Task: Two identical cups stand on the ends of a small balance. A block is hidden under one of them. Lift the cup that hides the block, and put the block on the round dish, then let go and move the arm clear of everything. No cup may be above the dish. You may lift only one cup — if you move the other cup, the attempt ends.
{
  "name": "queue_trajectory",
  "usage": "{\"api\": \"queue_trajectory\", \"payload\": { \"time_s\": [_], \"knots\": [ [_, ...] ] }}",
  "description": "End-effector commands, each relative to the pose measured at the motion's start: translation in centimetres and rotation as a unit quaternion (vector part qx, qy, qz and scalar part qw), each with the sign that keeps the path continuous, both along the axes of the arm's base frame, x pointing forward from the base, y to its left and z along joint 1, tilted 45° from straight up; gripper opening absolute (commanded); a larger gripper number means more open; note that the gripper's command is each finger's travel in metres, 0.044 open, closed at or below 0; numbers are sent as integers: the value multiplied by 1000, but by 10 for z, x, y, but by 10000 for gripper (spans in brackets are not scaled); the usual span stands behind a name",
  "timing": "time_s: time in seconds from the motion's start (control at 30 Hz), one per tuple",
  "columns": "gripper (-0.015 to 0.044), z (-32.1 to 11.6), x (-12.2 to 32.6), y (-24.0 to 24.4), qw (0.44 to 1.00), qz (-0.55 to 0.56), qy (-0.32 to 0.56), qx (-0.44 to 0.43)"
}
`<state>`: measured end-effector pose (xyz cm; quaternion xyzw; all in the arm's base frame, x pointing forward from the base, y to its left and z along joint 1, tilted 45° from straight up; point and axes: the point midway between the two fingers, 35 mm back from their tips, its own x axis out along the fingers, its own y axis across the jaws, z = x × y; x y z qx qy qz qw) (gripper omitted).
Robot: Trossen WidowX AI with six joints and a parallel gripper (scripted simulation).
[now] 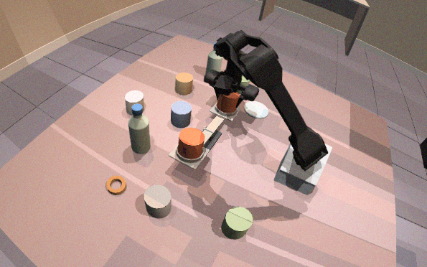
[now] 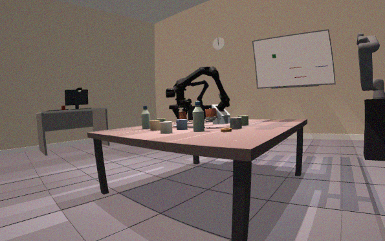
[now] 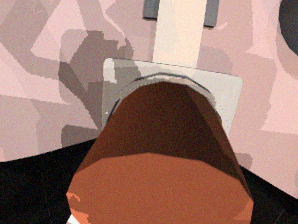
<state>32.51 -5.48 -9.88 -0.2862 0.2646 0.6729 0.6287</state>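
Gripping a smooth, rounded orange cup (image 1: 228,102) (image 2: 182,115) (image 3: 160,187): the black pincer (image 1: 230,94) (image 2: 182,116) (image 3: 162,156).

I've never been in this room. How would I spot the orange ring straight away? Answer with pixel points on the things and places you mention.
On the pinkish table (image 1: 84,151) (image 2: 173,140), find the green bottle with a blue cap (image 1: 139,134) (image 2: 198,120) nearest the orange cups. The flat orange ring (image 1: 108,185) (image 2: 226,129) lies near it, the only thing there with a hole through it.

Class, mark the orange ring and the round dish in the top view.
Orange ring (image 1: 108,185): top view, left side of its band.
Round dish (image 1: 256,110): top view, middle of its face.
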Motion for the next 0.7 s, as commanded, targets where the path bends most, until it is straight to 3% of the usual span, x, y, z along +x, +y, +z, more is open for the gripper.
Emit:
{"api": "queue_trajectory", "payload": {
  "time_s": [0.0,0.67],
  "knots": [
    [0,5,4,-7,1000,1,-5,-5],
    [0,22,7,-26,1000,1,-5,-6]
  ]
}}
